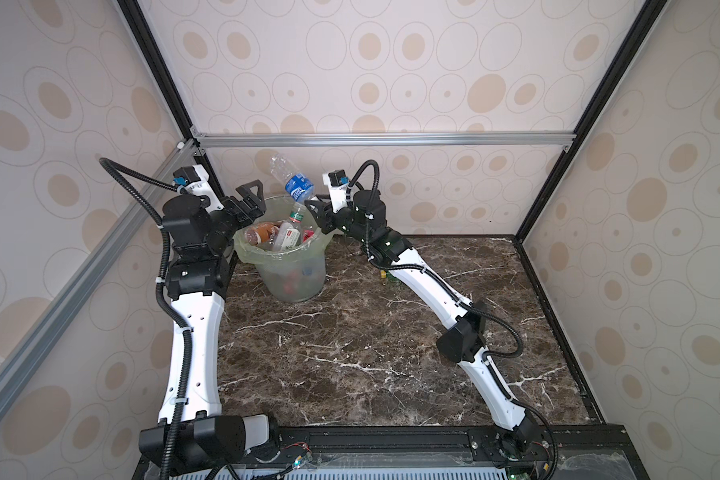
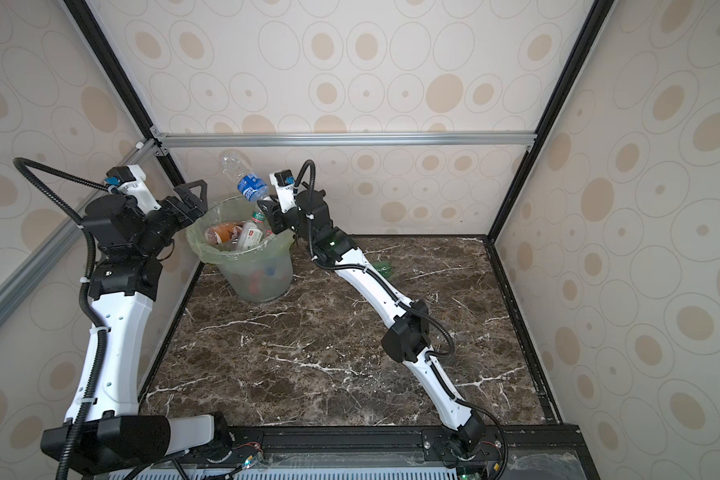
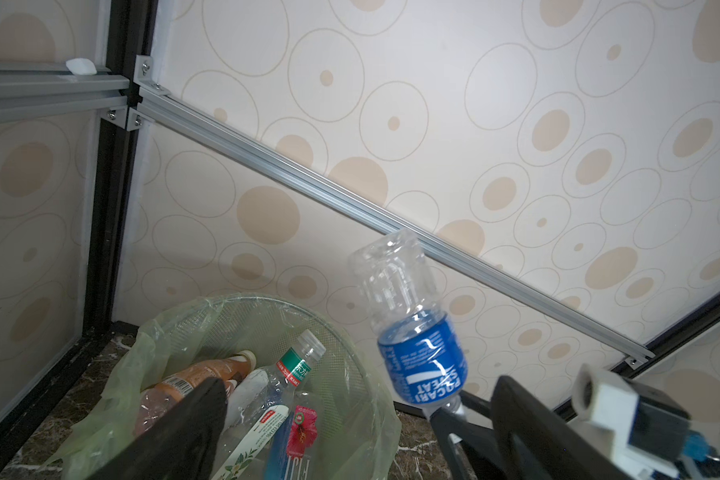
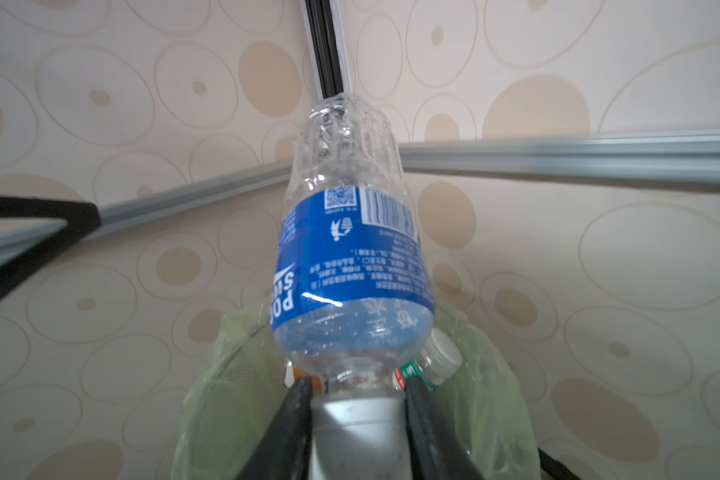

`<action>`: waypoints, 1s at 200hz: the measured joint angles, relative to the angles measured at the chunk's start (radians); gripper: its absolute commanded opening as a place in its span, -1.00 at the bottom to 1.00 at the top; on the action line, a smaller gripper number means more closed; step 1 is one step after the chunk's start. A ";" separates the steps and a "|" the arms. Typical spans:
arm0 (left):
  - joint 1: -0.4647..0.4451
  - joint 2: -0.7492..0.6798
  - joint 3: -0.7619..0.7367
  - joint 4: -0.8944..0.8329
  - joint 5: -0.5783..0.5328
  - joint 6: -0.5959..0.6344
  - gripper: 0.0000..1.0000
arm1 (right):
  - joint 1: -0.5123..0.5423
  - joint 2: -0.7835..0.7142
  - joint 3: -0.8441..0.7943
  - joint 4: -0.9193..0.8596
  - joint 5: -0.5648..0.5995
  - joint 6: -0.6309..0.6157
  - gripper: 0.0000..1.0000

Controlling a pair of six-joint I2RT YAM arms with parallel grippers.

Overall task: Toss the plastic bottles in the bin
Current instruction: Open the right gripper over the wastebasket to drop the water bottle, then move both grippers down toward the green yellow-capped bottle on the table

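A clear bottle with a blue label (image 1: 298, 187) (image 2: 250, 187) (image 4: 350, 257) hangs upside down just above the bin's far right rim. My right gripper (image 1: 310, 205) (image 4: 356, 399) is opening around its white cap. The bin (image 1: 242, 249) (image 2: 196, 245) is a pale green bucket with a bag over its rim, standing at the table's far left. It holds several bottles, among them a brown-labelled one (image 1: 262, 232) and a white-labelled one (image 3: 262, 432). My left gripper (image 1: 252, 199) (image 3: 358, 415) stands open and empty over the bin's left rim.
A green bottle (image 1: 385, 276) (image 2: 383, 270) lies on the marble table, mostly hidden behind my right forearm. The bin sits close to the back wall and the left frame post (image 1: 208, 174). An aluminium rail (image 1: 383, 139) crosses the back wall above it.
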 measured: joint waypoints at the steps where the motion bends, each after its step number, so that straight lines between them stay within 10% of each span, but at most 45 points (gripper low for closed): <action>1: 0.000 0.000 0.000 0.000 0.001 0.000 0.98 | 0.000 0.001 0.000 -0.001 0.000 0.000 0.38; 52: 0.001 0.000 -0.006 0.010 0.009 -0.008 0.99 | 0.004 -0.011 0.000 -0.035 -0.001 -0.023 1.00; 136: -0.031 0.000 -0.048 0.019 0.013 -0.011 0.98 | -0.010 -0.300 -0.223 -0.088 0.114 -0.080 0.98; 200: -0.322 0.052 0.011 0.015 -0.043 0.074 0.98 | -0.151 -0.565 -0.645 -0.183 0.254 -0.024 0.99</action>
